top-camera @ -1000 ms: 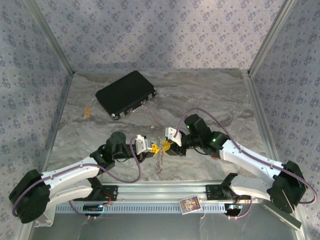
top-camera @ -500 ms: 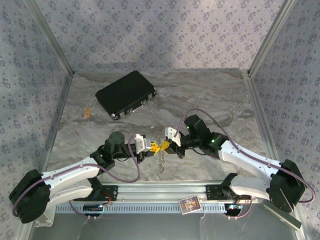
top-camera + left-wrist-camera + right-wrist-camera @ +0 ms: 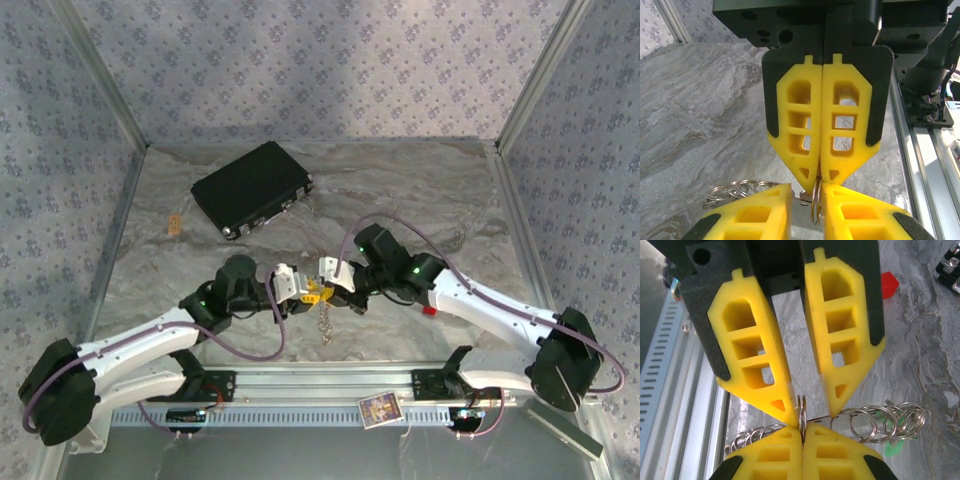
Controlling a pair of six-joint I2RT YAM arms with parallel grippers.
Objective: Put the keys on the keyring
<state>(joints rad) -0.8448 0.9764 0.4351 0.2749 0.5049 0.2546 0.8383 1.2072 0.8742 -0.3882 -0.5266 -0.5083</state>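
Right gripper (image 3: 802, 431) clamped shut on keyring (image 3: 801, 409) rim; left gripper (image 3: 806, 191) jaws narrowly parted around it; hanging chain (image 3: 324, 326) could twist it free

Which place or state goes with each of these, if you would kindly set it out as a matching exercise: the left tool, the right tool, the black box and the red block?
Things:
1. left tool
2. right tool
3. black box
4. red block

Places or states:
A. far left on the table
B. shut on the keyring
C. open, fingers a little apart
D. close beside the right arm

Pairs: 1-C, 2-B, 3-A, 4-D
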